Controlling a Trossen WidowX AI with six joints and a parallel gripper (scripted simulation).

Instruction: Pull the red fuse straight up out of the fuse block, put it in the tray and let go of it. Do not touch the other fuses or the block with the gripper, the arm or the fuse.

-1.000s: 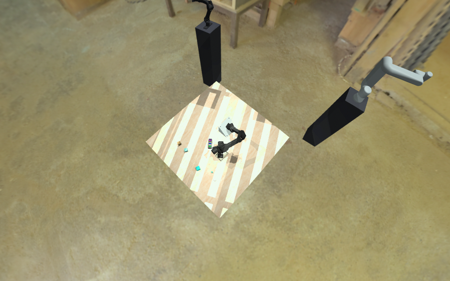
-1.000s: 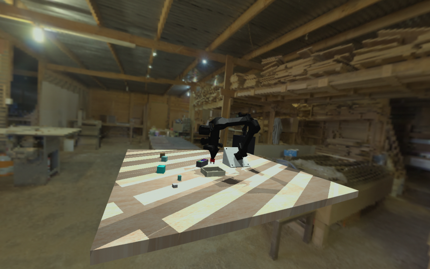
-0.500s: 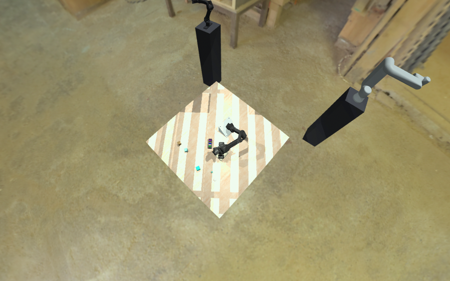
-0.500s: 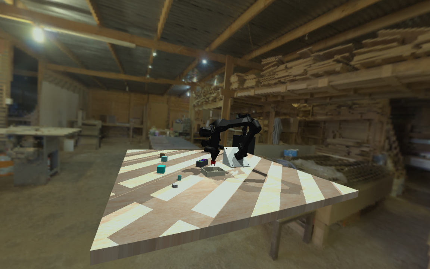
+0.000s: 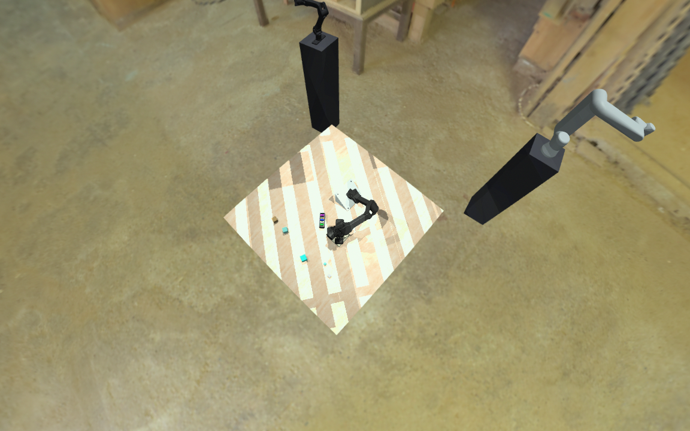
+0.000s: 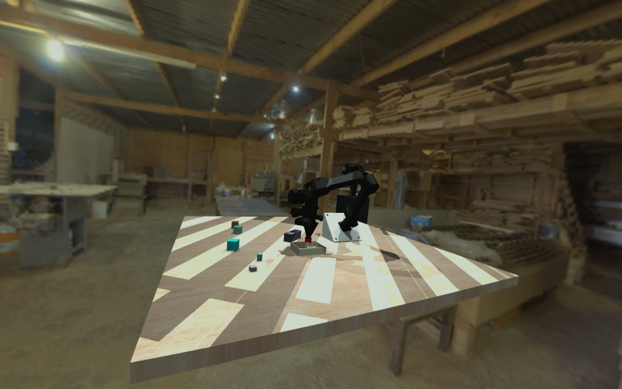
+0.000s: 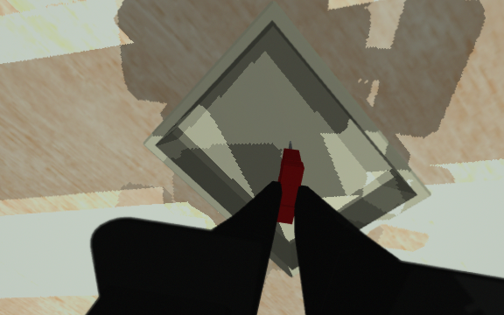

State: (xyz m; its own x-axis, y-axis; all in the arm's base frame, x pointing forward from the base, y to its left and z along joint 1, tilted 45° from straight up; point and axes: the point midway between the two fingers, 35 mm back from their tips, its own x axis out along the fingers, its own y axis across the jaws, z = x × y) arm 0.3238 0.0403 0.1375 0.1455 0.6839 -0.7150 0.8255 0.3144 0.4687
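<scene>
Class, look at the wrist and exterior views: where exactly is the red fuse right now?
The red fuse is clamped in the gripper, hanging over the middle of the grey tray. In the exterior view it sits just right of the fuse block.

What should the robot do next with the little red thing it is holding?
Probably lower it a little, then let go. The gripper is shut on the red fuse, which hangs over the middle of the tray, inside its walls. In the exterior view the fuse looks just above the tray, so a short drop should land it inside.

Dark red fuse (image 7: 290,175) — black pincer (image 7: 288,192) — grey-green tray (image 7: 217,87), cream-and-brown striped table (image 6: 332,290)
</scene>
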